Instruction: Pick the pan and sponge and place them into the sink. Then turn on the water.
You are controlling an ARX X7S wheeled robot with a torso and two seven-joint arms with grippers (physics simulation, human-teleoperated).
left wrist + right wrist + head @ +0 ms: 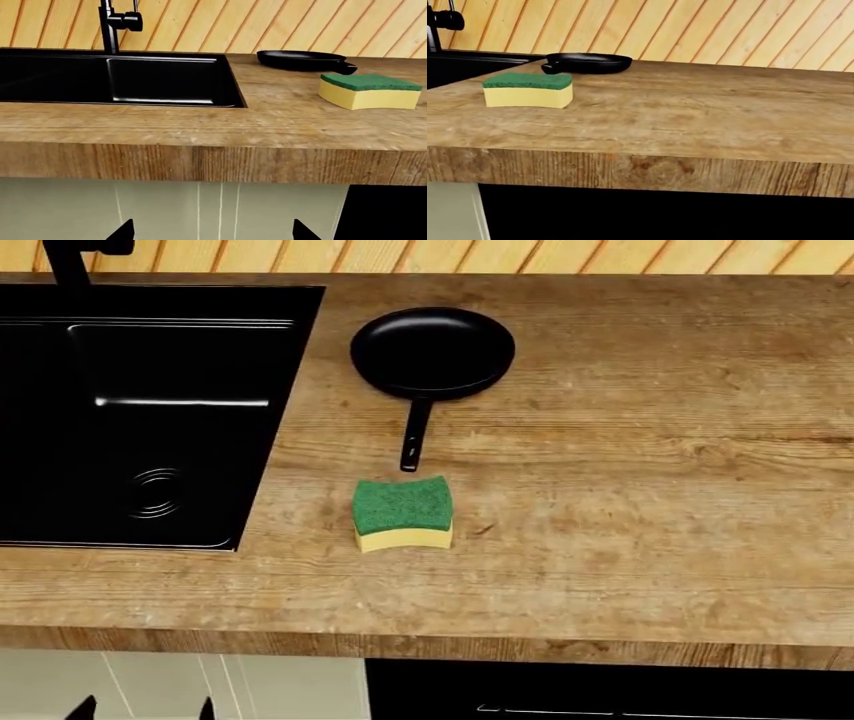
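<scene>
Left gripper [144, 707] is sitting lowest and nearest, below the front edge of the wooden countertop [641, 470]; only two dark fingertips [123, 230] are showing, spread apart with nothing between them, in front of the pale cabinet door [167, 210]. Right gripper is not showing in any view, so its fingers cannot be judged.

Countertop front edge is running across all views, with a dark opening [660, 215] under it on the right side.

Sponge [402, 513] is lying flat on the countertop, green side up, yellow foam facing the robot, a little back from the front edge and apart from the sink's right rim. It is sitting just in front of the pan handle's tip, a small gap between them, not touching.

Pan [433, 351] is resting upright on the countertop behind the sponge, handle pointing toward the robot and the sponge, round body near the back wall and just right of the sink.

Sink [134, 410] is occupying the left of the counter, glossy black; one ringed drain is showing in the near basin. Nothing is lying in it.

Faucet [110, 22] is standing at the sink's back edge, against the slatted wood wall [280, 25]; no stream is showing.
</scene>
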